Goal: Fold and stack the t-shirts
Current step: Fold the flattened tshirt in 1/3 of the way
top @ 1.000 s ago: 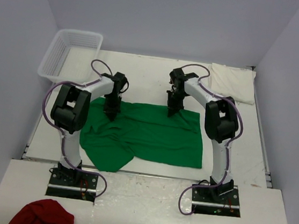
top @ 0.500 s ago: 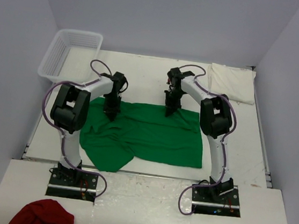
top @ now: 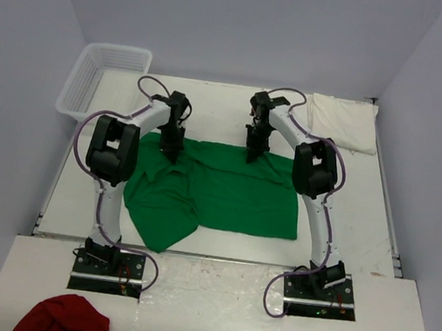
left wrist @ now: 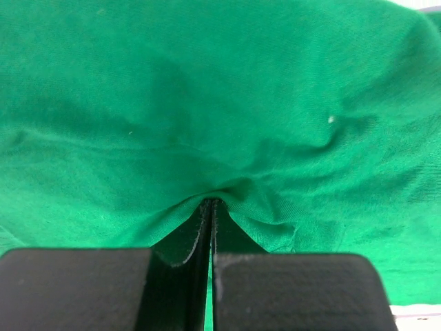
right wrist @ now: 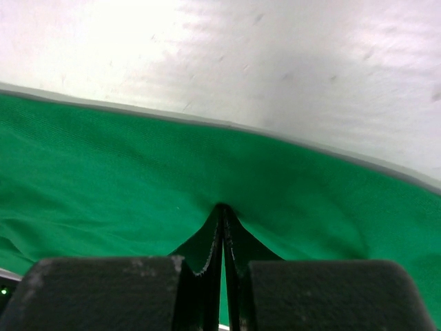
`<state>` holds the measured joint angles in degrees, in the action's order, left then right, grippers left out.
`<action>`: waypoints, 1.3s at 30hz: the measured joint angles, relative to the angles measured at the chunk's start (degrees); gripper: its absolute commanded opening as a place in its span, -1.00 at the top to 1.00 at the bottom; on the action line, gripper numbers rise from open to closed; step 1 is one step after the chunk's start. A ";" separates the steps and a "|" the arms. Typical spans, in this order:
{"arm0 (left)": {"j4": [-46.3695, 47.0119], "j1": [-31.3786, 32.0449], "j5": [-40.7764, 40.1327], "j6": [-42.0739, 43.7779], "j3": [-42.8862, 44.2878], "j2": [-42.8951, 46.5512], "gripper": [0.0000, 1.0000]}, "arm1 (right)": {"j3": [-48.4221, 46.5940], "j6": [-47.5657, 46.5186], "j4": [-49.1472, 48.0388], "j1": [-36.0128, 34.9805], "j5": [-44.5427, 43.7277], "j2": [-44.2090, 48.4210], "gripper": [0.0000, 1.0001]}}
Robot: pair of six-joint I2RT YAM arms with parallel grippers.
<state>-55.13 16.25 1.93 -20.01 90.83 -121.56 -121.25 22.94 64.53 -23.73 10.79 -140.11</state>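
Note:
The bright green t-shirt (top: 226, 194) lies spread over the middle of the table, bunched at its near left. My left gripper (top: 173, 156) is shut on the shirt's far left edge; in the left wrist view the green t-shirt (left wrist: 220, 103) puckers into the closed fingertips (left wrist: 210, 204). My right gripper (top: 251, 157) is shut on the far edge further right, and the cloth (right wrist: 103, 186) folds into its fingertips (right wrist: 222, 207). The cream-white t-shirt (top: 342, 122) lies folded at the far right corner.
A clear plastic basket (top: 103, 79) stands at the far left corner. A dark red cloth (top: 64, 319) lies on the near ledge by the left arm's base. White walls close in the table on three sides.
Both grippers have moved away from me toward the back of the table, drawing the green shirt's far edge with them. The right arm also swung a little to the left.

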 measured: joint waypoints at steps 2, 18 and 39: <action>-0.15 -0.76 0.68 0.17 2.80 -1.77 1.00 | -1.90 0.02 0.66 0.90 -0.33 -0.96 0.95; -3.98 -3.17 4.31 1.64 15.17 -9.55 1.00 | -13.38 -1.09 2.73 8.83 -0.31 -6.67 0.77; 8.31 -3.23 -3.34 0.09 3.34 -0.31 -0.28 | -18.86 -7.13 -10.05 12.37 5.88 -2.08 0.09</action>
<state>-46.83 13.02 -1.41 -19.92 94.17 -121.86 -140.11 15.81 54.48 -11.35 16.67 -142.19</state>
